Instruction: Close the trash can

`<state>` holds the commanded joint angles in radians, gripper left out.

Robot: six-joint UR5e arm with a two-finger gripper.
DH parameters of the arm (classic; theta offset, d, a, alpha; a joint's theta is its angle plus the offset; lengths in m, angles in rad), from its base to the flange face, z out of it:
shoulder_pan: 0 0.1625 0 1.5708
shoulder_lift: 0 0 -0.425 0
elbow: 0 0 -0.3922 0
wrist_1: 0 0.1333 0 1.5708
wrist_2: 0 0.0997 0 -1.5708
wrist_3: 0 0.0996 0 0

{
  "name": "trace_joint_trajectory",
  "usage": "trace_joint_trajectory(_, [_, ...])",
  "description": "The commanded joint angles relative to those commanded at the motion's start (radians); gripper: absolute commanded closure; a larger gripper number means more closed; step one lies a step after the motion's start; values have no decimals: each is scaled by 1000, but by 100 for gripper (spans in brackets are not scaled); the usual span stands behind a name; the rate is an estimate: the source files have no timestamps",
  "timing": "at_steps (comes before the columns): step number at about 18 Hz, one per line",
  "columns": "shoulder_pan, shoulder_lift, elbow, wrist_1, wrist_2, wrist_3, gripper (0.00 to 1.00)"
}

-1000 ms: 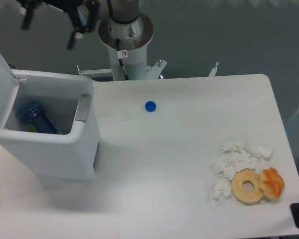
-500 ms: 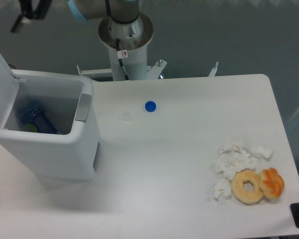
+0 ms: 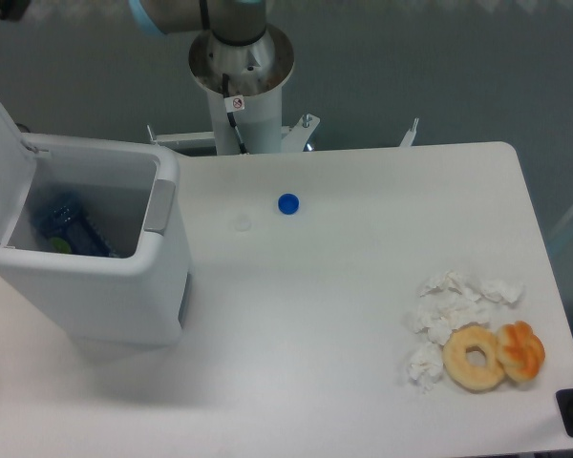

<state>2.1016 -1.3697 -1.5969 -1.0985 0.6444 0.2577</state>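
The white trash can [image 3: 105, 286] stands at the table's left side. Its lid [image 3: 2, 157] is raised at the left, so the can is open. A grey latch tab [image 3: 158, 206] sits on its right rim. A blue bottle [image 3: 72, 229] and something green lie inside. Only a dark piece of my gripper [image 3: 0, 8] shows at the top left corner, above and behind the lid. Its fingers are out of frame.
A blue cap [image 3: 287, 202] and a white cap [image 3: 243, 223] lie mid-table. Crumpled tissues [image 3: 449, 305], a donut [image 3: 475, 357] and an orange pastry [image 3: 521, 350] lie at the front right. The arm's base [image 3: 241, 67] stands behind the table.
The gripper has moved left and up along the top edge, from above the can's back to almost out of frame. The can and its lid have not moved.
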Motion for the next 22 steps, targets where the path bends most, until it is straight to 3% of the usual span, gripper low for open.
trace_joint_trajectory(14, [-175, -184, 71, 54, -17, 0, 0])
trace_joint_trajectory(22, [-193, -212, 64, 51, -3, -5, 0])
